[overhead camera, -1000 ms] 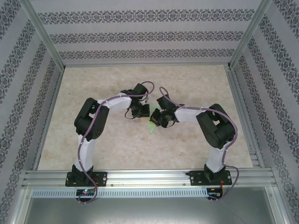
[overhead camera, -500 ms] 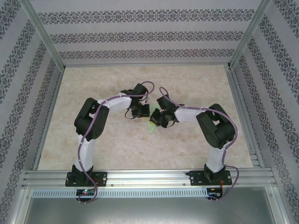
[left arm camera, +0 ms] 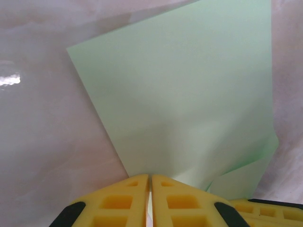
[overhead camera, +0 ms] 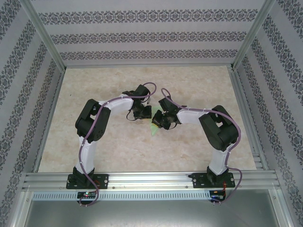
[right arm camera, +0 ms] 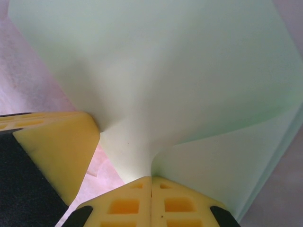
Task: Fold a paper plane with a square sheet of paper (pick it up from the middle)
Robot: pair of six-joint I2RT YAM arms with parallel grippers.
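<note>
The pale green sheet of paper [overhead camera: 154, 127] lies between my two grippers on the middle of the table, folded, with a narrow point facing the near edge. My left gripper [overhead camera: 147, 115] is shut on its edge; in the left wrist view the paper [left arm camera: 189, 94] spreads away from my gripper [left arm camera: 150, 178], with a folded flap [left arm camera: 246, 177] at the lower right. My right gripper [overhead camera: 156, 121] is shut on the paper too; in the right wrist view the sheet [right arm camera: 165, 71] bends up from my gripper [right arm camera: 151, 178]. The left gripper's yellow finger [right arm camera: 57, 146] pinches it close by.
The marble-patterned tabletop [overhead camera: 199, 80] lies under the paper. Aluminium frame posts [overhead camera: 45, 38] and patterned walls [overhead camera: 142, 35] enclose it on three sides. A metal rail [overhead camera: 151, 179] carries both arm bases at the near edge.
</note>
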